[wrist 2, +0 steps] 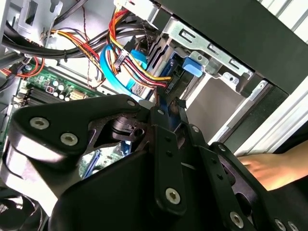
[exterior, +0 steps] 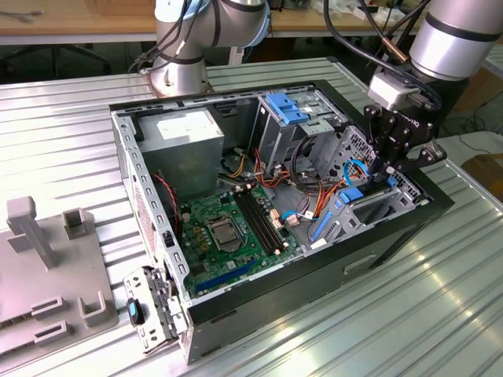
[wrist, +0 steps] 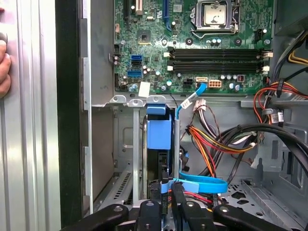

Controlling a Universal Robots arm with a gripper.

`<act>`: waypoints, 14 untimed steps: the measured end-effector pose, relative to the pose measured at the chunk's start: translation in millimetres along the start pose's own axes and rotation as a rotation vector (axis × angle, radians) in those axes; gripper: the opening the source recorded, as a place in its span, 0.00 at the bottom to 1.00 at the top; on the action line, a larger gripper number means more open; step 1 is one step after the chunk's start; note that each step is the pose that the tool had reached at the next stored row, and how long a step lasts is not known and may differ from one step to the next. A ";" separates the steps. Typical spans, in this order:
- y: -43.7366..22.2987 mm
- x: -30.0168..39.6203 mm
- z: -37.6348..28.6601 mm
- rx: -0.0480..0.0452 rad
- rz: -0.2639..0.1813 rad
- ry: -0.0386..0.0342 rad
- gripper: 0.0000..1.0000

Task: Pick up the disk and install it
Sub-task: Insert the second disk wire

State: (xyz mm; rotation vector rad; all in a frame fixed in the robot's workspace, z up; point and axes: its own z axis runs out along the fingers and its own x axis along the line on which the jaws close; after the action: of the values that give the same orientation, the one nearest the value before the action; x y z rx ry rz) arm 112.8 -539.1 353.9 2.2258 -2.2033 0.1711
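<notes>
**Gripper down in the drive bay of the open computer case**

The gripper (exterior: 391, 169) hangs inside the open computer case (exterior: 236, 306), at the drive cage on the exterior view's right. Its black fingers (wrist: 177, 202) stand close together, and a thin blue edge shows between them in the first wrist view; whether they actually clamp it I cannot tell. The disk (wrist: 159, 132), in its bright blue carrier, sits on edge in the bay slot directly ahead of the fingertips, its blue end tab (wrist 2: 192, 66) just beyond them in the second wrist view. A flat blue cable (wrist: 202, 184) loops beside the fingers, with red, yellow and orange wires next to it. Past the disk lies the green motherboard (exterior: 228, 232). The case rests on a ribbed metal table (exterior: 354, 330). Farther off on that table stands a grey fixture (exterior: 47, 259). A person's hand (wrist 2: 269, 168) rests near the case's outer wall.
</notes>
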 end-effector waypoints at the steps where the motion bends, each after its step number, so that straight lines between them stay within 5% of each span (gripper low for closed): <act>1: -0.3 0.0 -0.1 -0.0040 0.001 0.0000 0.24; 14: -2.1 0.0 0.1 -0.0078 0.004 0.0014 0.16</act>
State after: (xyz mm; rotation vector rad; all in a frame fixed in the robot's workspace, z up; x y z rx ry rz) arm 114.9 -539.1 354.0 2.2164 -2.2043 0.1637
